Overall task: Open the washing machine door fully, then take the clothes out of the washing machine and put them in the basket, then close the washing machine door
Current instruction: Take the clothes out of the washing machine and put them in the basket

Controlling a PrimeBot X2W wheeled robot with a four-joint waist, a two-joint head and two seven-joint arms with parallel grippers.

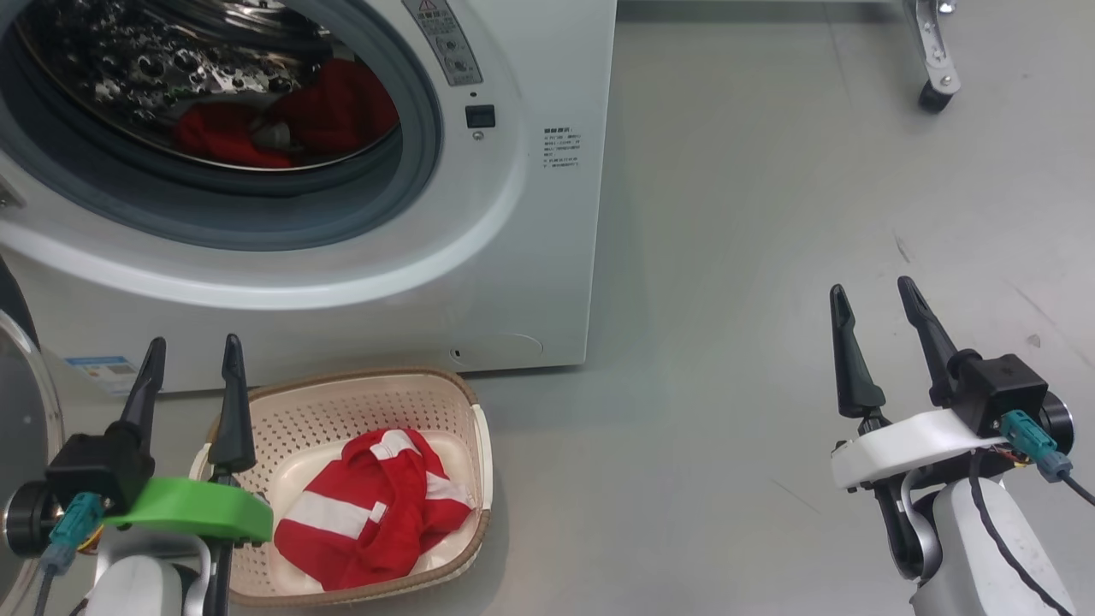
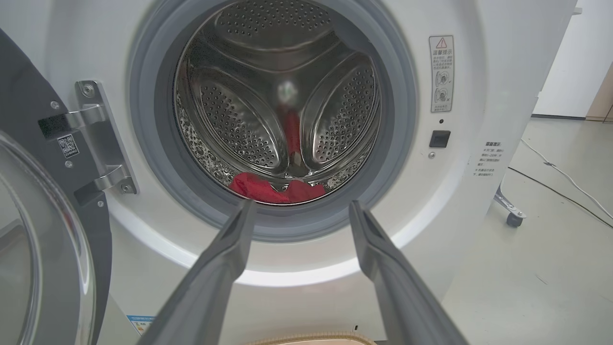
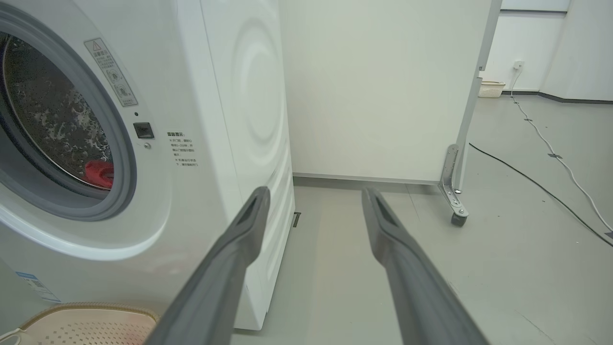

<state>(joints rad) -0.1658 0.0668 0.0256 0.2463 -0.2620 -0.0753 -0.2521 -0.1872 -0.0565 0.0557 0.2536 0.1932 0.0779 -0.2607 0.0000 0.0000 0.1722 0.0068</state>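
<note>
- The washing machine [image 1: 513, 257] stands on the grey floor [image 1: 770, 257]. Its round mouth faces the robot, and the drum's axis runs straight back into the body.
- The washing machine door [image 2: 28, 249] is swung wide on its hinge [image 2: 103, 139] to the robot's left, so the mouth is open.
- Red clothes [image 1: 291, 120] lie bunched at the bottom of the drum, just behind the grey gasket [image 2: 148, 143].
- The basket [image 1: 402, 385] sits open side up on the floor, close before the machine and below the mouth. A red garment with white stripes [image 1: 368, 513] is crumpled inside, its stripes slanting.
- The left gripper [image 1: 194, 346] hangs at the basket's left rim and hides part of it. Its fingers are spread wide with nothing between them and point at the lower edge of the mouth.
- The right gripper [image 1: 871, 287] is well off to the right over bare floor, also spread wide and empty. It points past the machine's right corner toward a white panel [image 3: 383, 96] on a caster [image 3: 457, 218].
- A black cable [image 3: 527, 178] trails across the floor beyond the panel.
</note>
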